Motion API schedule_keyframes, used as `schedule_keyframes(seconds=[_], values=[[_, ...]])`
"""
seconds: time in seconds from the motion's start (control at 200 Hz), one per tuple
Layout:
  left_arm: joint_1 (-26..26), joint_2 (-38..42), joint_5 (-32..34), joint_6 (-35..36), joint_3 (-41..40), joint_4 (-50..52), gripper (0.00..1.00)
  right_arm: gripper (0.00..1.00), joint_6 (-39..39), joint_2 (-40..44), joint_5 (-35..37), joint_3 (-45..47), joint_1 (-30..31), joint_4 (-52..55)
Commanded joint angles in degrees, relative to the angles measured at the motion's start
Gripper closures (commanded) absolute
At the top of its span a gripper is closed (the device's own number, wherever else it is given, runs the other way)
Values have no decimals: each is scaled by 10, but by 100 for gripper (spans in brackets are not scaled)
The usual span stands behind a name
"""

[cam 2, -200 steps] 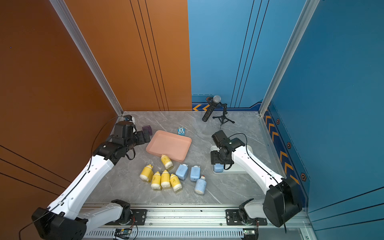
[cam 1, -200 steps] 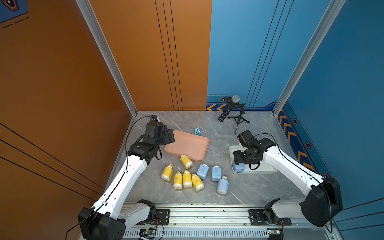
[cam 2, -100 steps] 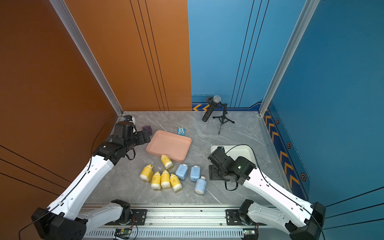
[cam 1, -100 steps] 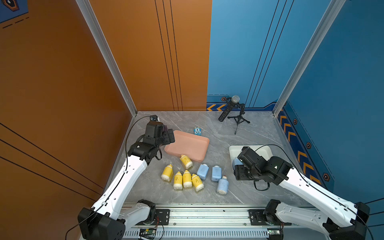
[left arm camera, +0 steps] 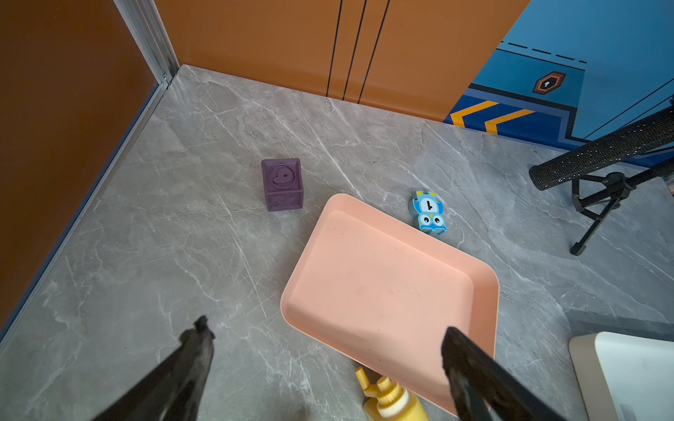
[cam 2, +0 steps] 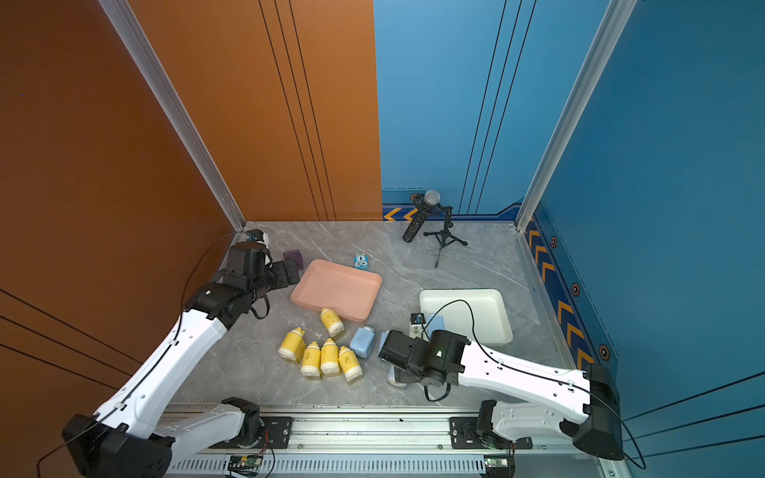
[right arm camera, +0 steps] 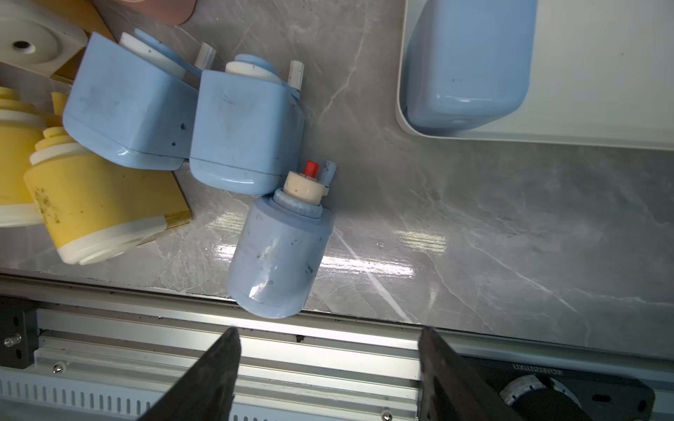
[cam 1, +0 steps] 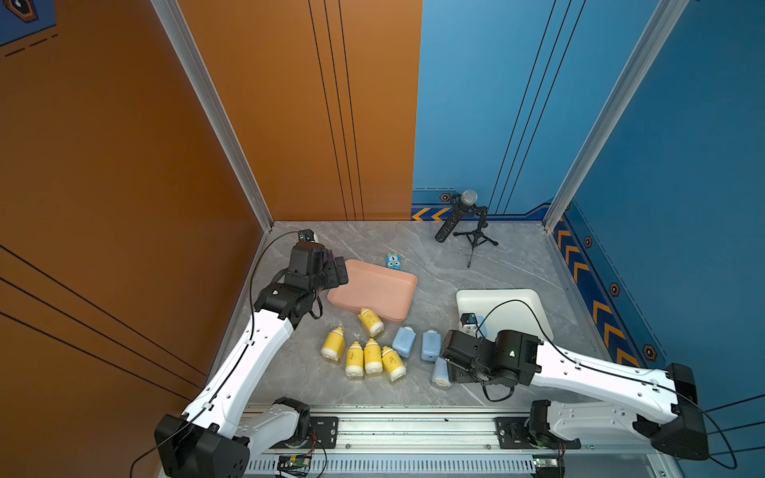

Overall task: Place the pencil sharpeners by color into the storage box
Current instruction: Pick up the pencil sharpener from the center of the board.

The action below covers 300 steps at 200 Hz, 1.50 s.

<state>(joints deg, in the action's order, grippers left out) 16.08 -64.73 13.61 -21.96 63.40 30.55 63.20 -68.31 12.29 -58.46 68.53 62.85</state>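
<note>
Right wrist view: the right end effector (right arm camera: 328,331) stands open and empty, a blue sharpener (right arm camera: 281,251) lying on the bench (right arm camera: 474,237) at its twelve o'clock, just past the fingertips. Left wrist view: the left end effector (left arm camera: 326,328) gapes wide, gripping nothing, at the pink tray (left arm camera: 386,291)'s rim, a yellow sharpener (left arm camera: 392,401) beside that rim. Both top views: five yellow sharpeners (cam 1: 368,358) lie at six o'clock from the pink tray, two blue sharpeners (cam 1: 403,341) at their three o'clock, another blue piece (cam 2: 438,323) inside the white tray (cam 2: 476,306).

Left end effector (left arm camera: 326,328) spread wide — right end effector (right arm camera: 329,329) parted.
</note>
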Motion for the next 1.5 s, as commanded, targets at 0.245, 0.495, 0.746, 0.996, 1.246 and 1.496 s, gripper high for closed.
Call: schedule_keyframes(seconds=[0.245, 0.495, 0.746, 0.996, 1.246, 1.496], values=[[-2, 8, -9, -1, -6, 8, 2, 18, 43, -54, 1, -7, 13, -46], [-2, 9, -12, -2, -6, 7, 2, 17, 36, -87, -15, -9, 5, -66], [-1, 8, -11, -2, -7, 8, 2, 18, 29, -130, -32, -3, -8, -89], [0, 9, -10, -2, -7, 7, 2, 22, 20, -166, -35, 2, -17, -100], [1, 10, -8, -1, -6, 8, 2, 26, 4, -197, -44, -3, -18, -104], [1, 10, -10, -2, -6, 7, 2, 35, -6, -196, -48, 1, -19, -103]])
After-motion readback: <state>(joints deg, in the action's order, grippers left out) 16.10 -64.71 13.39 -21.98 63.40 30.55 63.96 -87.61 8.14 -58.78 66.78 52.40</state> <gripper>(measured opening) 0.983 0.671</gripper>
